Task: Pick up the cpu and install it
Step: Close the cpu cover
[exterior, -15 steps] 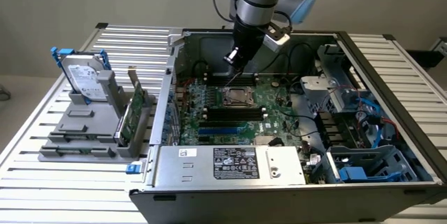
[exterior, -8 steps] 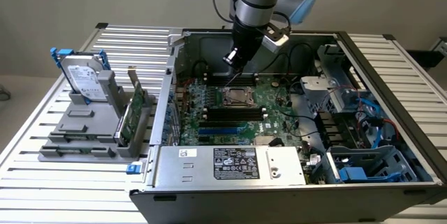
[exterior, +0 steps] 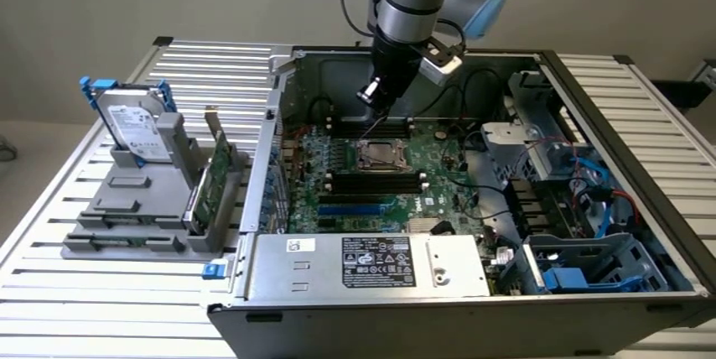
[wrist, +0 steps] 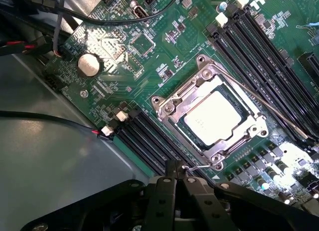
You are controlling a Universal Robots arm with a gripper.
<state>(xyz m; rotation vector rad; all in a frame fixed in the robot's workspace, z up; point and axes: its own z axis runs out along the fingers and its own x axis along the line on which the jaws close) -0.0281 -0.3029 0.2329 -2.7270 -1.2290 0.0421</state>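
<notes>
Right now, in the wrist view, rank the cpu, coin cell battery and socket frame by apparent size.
socket frame
cpu
coin cell battery
All sit on one motherboard, so nearness barely matters.

cpu (wrist: 215, 116) inside socket frame (wrist: 174, 104)

exterior cam: off my arm, high, angled down on the whole open computer case (exterior: 448, 325), mid-range | wrist cam: on my wrist, close above the motherboard (wrist: 124, 76), looking down past my gripper (wrist: 175, 172) | shared: socket frame (exterior: 381, 155) and nearby memory slots (exterior: 378, 181), centre of exterior frame
</notes>
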